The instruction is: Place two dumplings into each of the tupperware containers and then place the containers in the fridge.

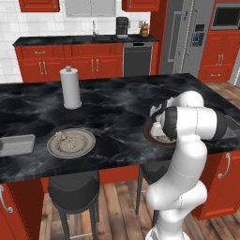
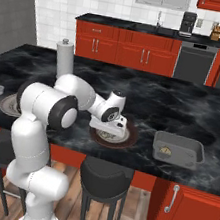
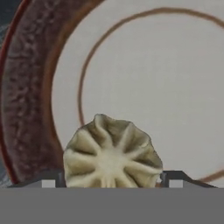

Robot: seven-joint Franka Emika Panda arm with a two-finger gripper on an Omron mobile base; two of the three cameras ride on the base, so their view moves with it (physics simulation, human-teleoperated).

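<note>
- As I look down along my gripper [image 3: 112,183], the dumpling [image 3: 113,154] sits directly between the fingertips on the brown-rimmed plate [image 3: 30,100].
- Jaws stand spread around it; contact is probably not made yet.

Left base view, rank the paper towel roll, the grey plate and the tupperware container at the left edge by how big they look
1. Paper towel roll, though farther back.
2. Grey plate, close behind it.
3. Tupperware container, cut off by the frame edge, so its rank is unsure.

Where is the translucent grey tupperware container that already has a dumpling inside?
In the right base view, the translucent grey rectangular tupperware container sits on the black marble counter, right of the brown-rimmed round plate, near the front edge.
</note>
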